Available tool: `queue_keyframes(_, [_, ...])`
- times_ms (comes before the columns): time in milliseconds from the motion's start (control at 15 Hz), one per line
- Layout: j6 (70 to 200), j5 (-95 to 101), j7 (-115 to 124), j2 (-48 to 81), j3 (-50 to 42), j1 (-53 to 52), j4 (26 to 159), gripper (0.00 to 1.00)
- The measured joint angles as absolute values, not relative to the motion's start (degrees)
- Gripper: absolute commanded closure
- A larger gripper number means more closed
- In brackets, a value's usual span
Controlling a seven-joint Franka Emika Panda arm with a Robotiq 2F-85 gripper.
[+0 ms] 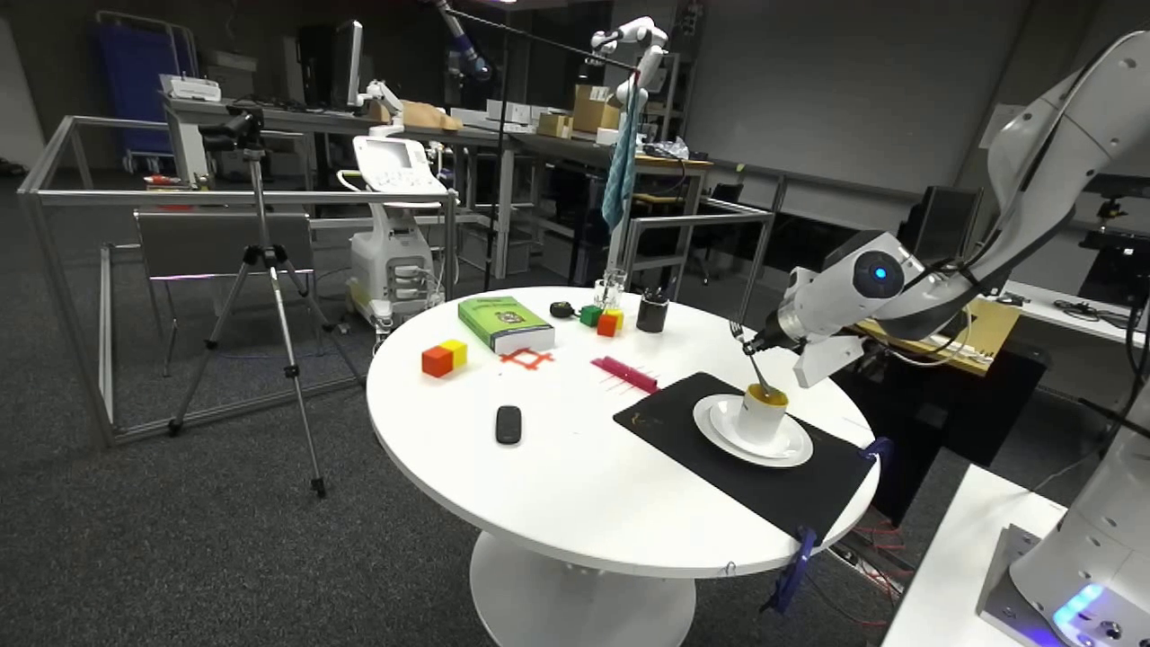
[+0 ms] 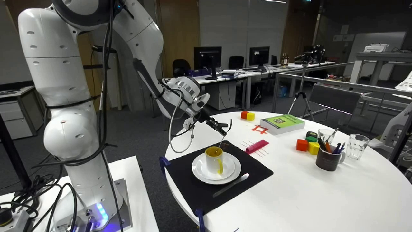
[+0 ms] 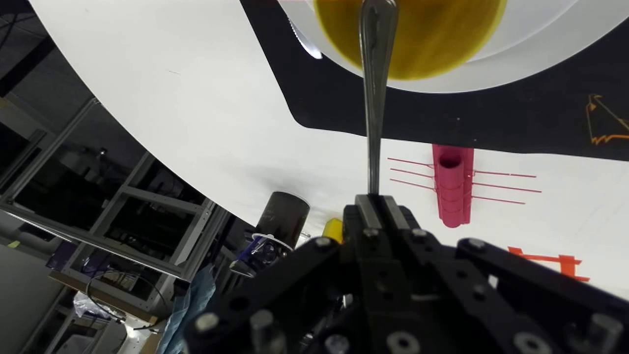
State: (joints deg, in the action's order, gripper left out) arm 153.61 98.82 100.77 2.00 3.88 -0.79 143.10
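My gripper (image 3: 378, 201) is shut on a metal fork (image 3: 376, 93); it also shows in an exterior view (image 1: 748, 347). The fork is tilted, with its tines up beyond the fingers and its handle end down in the mouth of a white cup (image 1: 761, 420) with a yellow inside and yellow handle (image 2: 220, 166). Whether the handle end touches the cup's bottom cannot be seen. The cup stands upright on stacked white plates (image 2: 200, 174) on a black mat (image 2: 254, 172). A knife (image 2: 231, 185) lies on the mat beside the plates; its tip shows in the wrist view (image 3: 308, 45).
On the round white table (image 1: 557, 476) are a pink tube piece with thin rods (image 2: 257, 146), a dark mug of pens (image 2: 327, 159), glasses (image 2: 357, 146), coloured cubes (image 2: 302, 145), a green book (image 1: 508, 322) and a black device (image 1: 508, 424). Blue clamps (image 1: 791, 571) grip the table edge.
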Motion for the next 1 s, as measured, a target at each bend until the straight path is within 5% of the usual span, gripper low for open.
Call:
queue_keyframes(933, [154.0,107.5,112.0,5.1,4.4,-2.1,141.2,0.99])
queue_keyframes(1000, [154.1,107.5,112.0,5.1,4.5,-2.2,141.2,0.72])
